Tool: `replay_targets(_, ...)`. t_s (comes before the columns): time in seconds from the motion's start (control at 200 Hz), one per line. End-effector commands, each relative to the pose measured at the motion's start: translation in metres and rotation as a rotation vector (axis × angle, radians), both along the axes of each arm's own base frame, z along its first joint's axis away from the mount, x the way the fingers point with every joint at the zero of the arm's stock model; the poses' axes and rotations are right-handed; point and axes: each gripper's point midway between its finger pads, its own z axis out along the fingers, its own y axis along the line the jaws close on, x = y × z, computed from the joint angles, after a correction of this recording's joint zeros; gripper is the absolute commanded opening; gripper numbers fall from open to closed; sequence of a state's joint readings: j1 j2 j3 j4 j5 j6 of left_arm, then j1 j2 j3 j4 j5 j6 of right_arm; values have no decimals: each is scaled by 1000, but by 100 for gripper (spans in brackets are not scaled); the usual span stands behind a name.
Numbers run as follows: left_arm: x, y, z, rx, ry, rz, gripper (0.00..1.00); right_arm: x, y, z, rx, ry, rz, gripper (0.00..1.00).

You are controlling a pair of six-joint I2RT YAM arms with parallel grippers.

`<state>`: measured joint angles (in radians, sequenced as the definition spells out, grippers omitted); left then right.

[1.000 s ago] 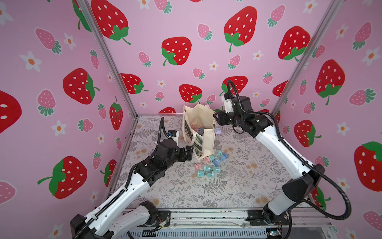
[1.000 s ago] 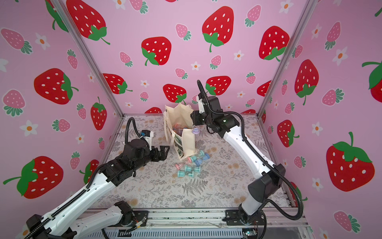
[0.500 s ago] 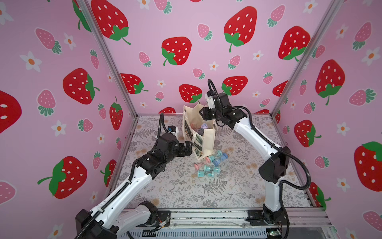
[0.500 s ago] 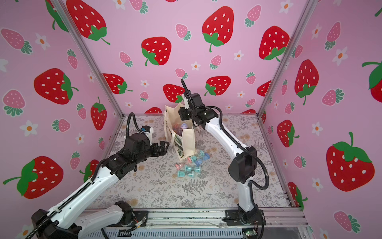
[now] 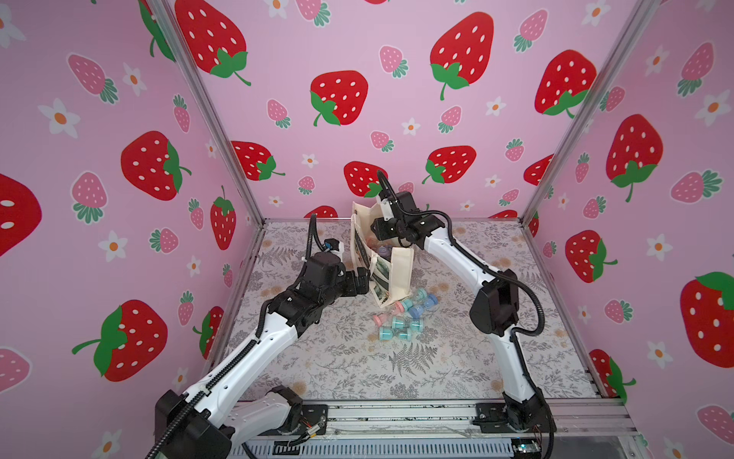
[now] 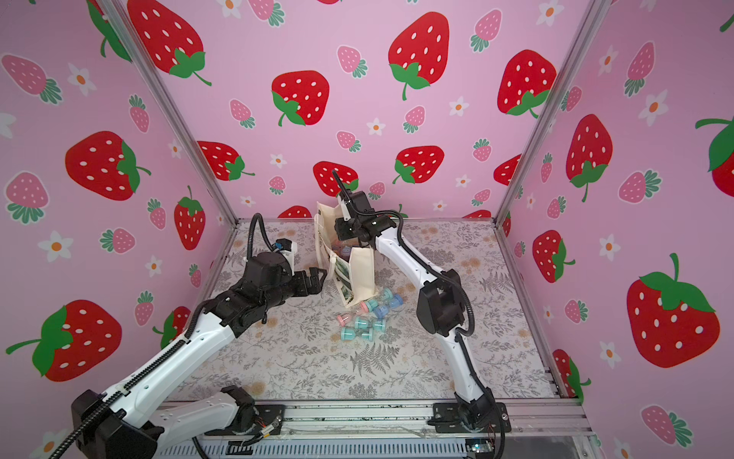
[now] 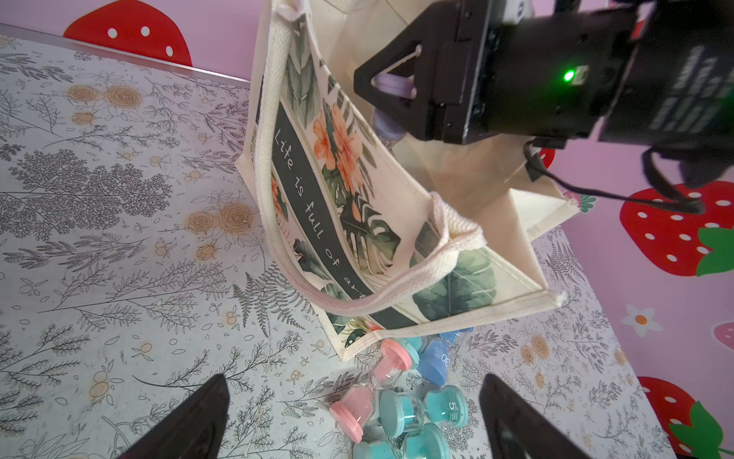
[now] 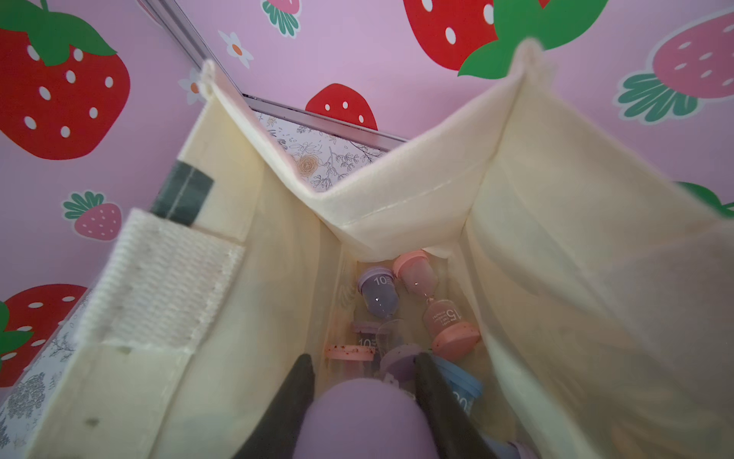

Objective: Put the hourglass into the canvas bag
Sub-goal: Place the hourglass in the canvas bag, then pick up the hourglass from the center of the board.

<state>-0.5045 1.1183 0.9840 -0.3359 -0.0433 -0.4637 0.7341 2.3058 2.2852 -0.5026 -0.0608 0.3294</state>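
My right fingers (image 8: 296, 393) clamp a lilac hourglass (image 8: 365, 417) inside the canvas bag (image 8: 397, 206), unreleased; my left fingers (image 7: 190, 421) stand apart; other hourglasses (image 5: 398, 321) wait on the tabletop (image 5: 337, 357).

Pink strawberry-print walls (image 5: 357, 59), grey fern-print tabletop (image 5: 357, 369), aluminium front rail (image 5: 397, 413)

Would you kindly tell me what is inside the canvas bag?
The canvas bag holds a purple hourglass, a pink hourglass and a blue hourglass; the right end effector grips a lilac hourglass above them, hiding the rest of the floor.
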Motion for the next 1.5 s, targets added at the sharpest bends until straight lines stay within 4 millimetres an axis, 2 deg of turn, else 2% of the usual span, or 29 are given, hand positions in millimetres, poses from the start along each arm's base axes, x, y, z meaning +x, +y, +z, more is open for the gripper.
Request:
replay_targets(0.0, 5, 2, 10, -6, -42, 8, 99, 2, 10, -1, -22, -44, 22, 38)
replay_targets(0.19, 4, 3, 5, 1, -26, 10, 99, 5, 14, -27, -57, -21, 26, 38)
replay_targets(0.27, 4, 3, 5, -2, -30, 13, 99, 5, 15, -26, -62, -31, 33, 39)
replay_targets(0.39, 3, 4, 6, -6, -30, 13, 99, 6, 15, -22, -65, -42, 27, 46)
replay_targets(0.485, 3, 3, 8, -9, -34, 12, 99, 4, 14, -10, -56, -59, 30, 51)
replay_targets(0.555, 2, 2, 8, -14, -35, 4, 99, 2, 13, 1, -50, -72, 30, 60)
replay_targets(0.75, 0, -1, 13, -32, -36, -12, 99, -10, 8, 41, -10, -107, 50, 67)
replay_targets(0.965, -6, 0, 17, -62, -33, -7, 99, -31, -3, 87, 28, -153, 90, 76)
replay_targets(1.146, -13, 2, 20, -79, -17, -2, 99, -55, -18, 116, 56, -175, 113, 82)
replay_targets(1.341, -22, 2, 19, -105, 0, -10, 99, -89, -39, 129, 20, -193, 151, 86)
replay_targets(1.496, -30, 1, 15, -114, 24, -22, 99, -121, -59, 123, -23, -185, 175, 86)
